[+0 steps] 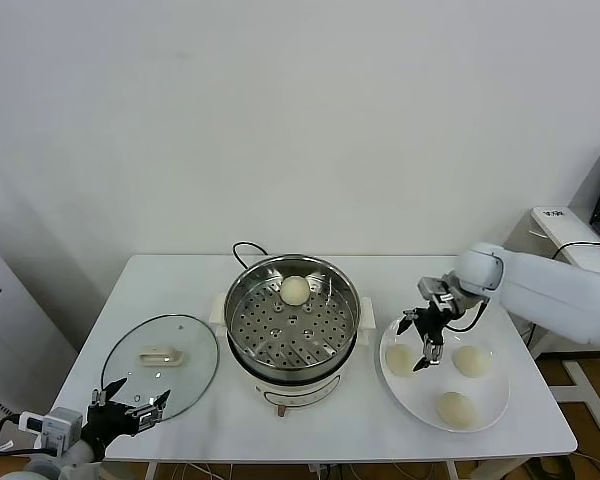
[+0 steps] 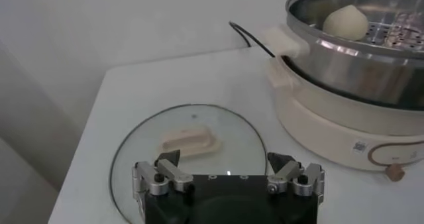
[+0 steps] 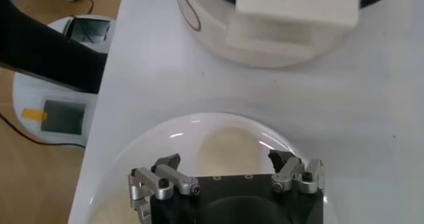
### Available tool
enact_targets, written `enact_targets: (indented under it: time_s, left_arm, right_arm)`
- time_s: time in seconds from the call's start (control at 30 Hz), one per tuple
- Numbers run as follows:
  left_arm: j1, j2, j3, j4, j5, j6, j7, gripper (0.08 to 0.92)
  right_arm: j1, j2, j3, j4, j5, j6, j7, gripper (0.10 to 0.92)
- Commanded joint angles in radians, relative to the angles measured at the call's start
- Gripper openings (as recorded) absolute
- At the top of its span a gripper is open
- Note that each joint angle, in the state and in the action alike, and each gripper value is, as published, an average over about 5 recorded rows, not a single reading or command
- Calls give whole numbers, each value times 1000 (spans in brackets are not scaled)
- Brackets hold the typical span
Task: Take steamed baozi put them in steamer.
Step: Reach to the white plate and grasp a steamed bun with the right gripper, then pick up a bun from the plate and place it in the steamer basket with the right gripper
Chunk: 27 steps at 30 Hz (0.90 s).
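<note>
We take the steamer (image 1: pixel 293 325) as our landmark: a shiny steel pot with a perforated tray, standing on a white base in the middle of the white table (image 1: pixel 180 290). One steamed baozi (image 1: pixel 294 290) already lies on the tray, toward the far rim, and it also shows over the pot's edge in the left wrist view (image 2: pixel 345 22).

To the steamer's right sits a white plate (image 1: pixel 490 410) carrying three more baozi: one nearest the steamer (image 1: pixel 400 359), one farther right (image 1: pixel 471 360), and one at the near side (image 1: pixel 456 408). Our right gripper (image 1: pixel 422 343) hangs over the plate directly above the bun nearest the steamer, its jaws spread wide and holding nothing; in the right wrist view that bun (image 3: pixel 228 154) lies between the open fingers (image 3: pixel 289 167), apart from them.

To the steamer's left lies the glass lid (image 1: pixel 161 362) with its cream handle (image 1: pixel 159 355), flat on the table. Our left gripper (image 1: pixel 130 404) waits at the lid's near edge, jaws also spread and empty.
</note>
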Motion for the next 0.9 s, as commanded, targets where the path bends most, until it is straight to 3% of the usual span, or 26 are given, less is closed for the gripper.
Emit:
enact_targets:
  time_s: [0.03, 0.37, 0.7, 0.9]
  left_arm:
    - [1, 0, 1, -2, -1, -1, 1, 823]
    - [1, -1, 2, -5, -1, -3, 1, 823]
    - [4, -3, 2, -15, -1, -1, 0, 823]
    - [5, -4, 3, -19, 0, 3, -2, 823]
  right_arm:
    - [-123, 38, 57, -55, -41, -16, 24, 823]
    - [-158, 51, 96, -86, -67, -21, 55, 796]
    - [-142, 24, 102, -65, -62, -24, 63, 537]
    - [-53, -9, 63, -23, -49, -24, 61, 470]
